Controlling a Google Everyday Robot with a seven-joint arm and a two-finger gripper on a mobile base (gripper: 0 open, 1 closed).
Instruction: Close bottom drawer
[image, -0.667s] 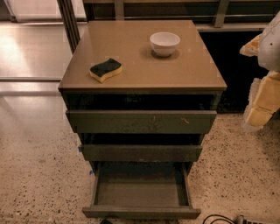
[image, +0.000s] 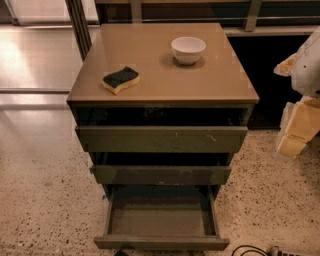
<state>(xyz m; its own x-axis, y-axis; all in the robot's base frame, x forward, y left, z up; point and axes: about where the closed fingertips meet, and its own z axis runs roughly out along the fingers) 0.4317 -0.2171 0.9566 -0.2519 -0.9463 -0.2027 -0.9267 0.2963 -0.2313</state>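
The bottom drawer (image: 161, 243) is the narrowest of three dark olive-grey drawers in a small cabinet. It stands pulled far out toward me, and its shallow tray interior (image: 162, 218) is bare. The medium-width drawer (image: 162, 175) and the widest drawer (image: 161, 139) above it each stick out a little. My gripper (image: 299, 125), white and yellowish, hangs at the right edge of the view. It is right of the cabinet, about level with the upper drawers, and touches nothing.
On the tan cabinet top (image: 220, 80) lie a yellow sponge with a dark scrub side (image: 121, 80) and a white bowl (image: 188, 50). Speckled floor surrounds the cabinet. A dark cable (image: 250, 250) lies at the bottom right. A metal rail and posts stand behind.
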